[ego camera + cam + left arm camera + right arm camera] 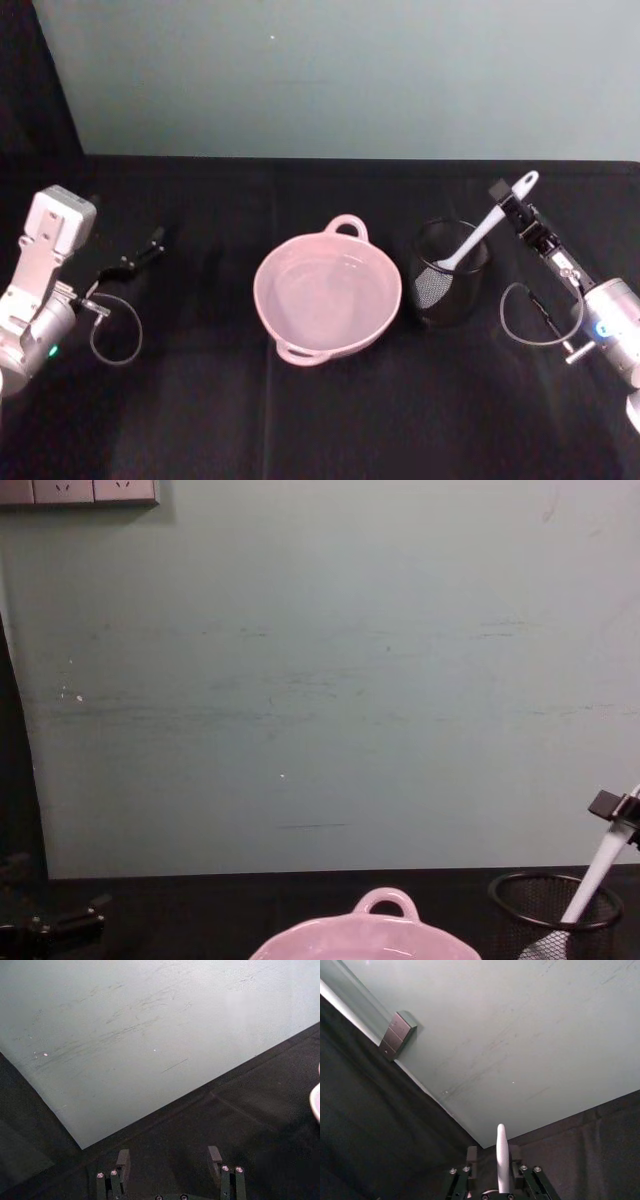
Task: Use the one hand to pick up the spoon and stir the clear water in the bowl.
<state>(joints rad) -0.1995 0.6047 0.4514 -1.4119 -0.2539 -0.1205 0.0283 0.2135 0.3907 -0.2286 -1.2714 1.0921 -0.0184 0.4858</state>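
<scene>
mid-pickup at the right of the black table (200,420). takes hold of the spoon (480,232) with the right gripper (508,203), still closing on the upper handle just below the holed end. confirmed from the right wrist, with the white handle between the two black fingers (470,1154). not yet clear of the black wire-mesh cup (450,275): blade end down inside it, handle leaning out to the right toward the gripper. from the chest, same story, with the blade low in the mesh and the gripper high at the right edge.

just left of the cup, at the middle of the table, sits the pale pink bowl (375,305); cannot tell whether touching the cup or merely beside it. holds the clear water (322,288) lying flat, marked by faint glints alone.

parked at the left, well apart from the bowl: the left gripper (140,252), spread wide and carrying nothing.

by the look of it, grasp still being made. left to do, on this reading: finish the grasp, lift the spoon out of the cup, carry it left over the bowl, lower the blade into the water, and stir.
</scene>
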